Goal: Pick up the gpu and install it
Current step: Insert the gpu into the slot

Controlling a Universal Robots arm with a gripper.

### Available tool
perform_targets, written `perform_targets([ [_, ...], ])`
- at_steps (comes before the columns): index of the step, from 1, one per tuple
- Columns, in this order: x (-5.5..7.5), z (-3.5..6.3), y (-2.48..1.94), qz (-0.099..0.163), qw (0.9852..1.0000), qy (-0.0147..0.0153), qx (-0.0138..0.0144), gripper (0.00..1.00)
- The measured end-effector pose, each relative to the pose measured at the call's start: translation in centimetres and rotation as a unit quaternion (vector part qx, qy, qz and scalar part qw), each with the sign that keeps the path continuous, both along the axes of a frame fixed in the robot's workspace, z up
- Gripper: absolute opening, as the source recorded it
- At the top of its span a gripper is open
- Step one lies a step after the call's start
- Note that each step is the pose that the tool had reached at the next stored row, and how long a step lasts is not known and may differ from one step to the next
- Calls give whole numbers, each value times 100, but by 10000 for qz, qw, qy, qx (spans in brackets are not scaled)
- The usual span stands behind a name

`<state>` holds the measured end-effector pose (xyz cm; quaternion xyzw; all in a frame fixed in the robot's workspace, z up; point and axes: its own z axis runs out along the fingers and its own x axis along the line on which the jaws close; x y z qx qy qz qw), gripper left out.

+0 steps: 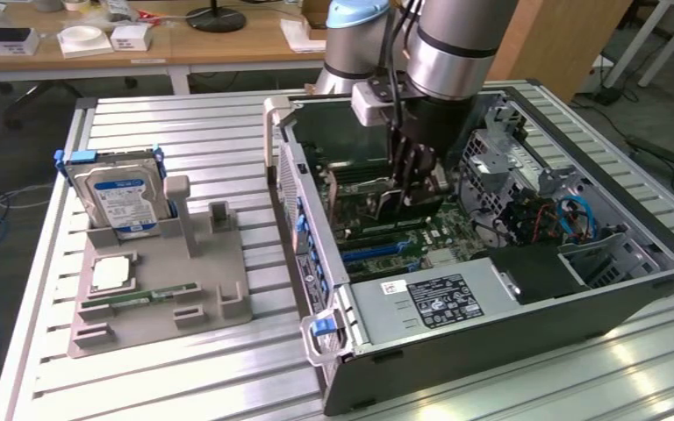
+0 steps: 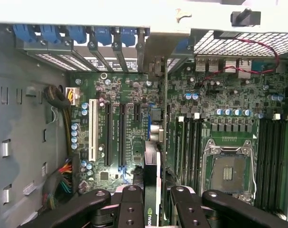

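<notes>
Gripper (image 2: 152, 202): fingers clamped on the gpu (image 2: 152, 180), held edge-on.
Gpu: inside the open computer case (image 1: 653, 267), just above the motherboard (image 2: 134, 90).
Surface: ribbed metal table (image 1: 185, 118); grey parts holder (image 1: 161, 303) carries a hard drive (image 1: 124, 197).
Room: wooden desk (image 1: 232, 44) behind.

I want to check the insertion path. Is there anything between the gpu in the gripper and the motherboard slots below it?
Nothing visible blocks it. The gripper holds the gpu edge-on, inside the open computer case, above the motherboard. The long black expansion slots look bare, with no card or cable across them. The bundled cables lie aside, near the case wall.
</notes>
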<state>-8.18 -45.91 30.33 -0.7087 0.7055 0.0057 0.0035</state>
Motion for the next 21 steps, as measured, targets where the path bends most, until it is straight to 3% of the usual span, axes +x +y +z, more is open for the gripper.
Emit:
perform_targets([
  [21,-17,-204,-15,0,10000,0,0,27],
])
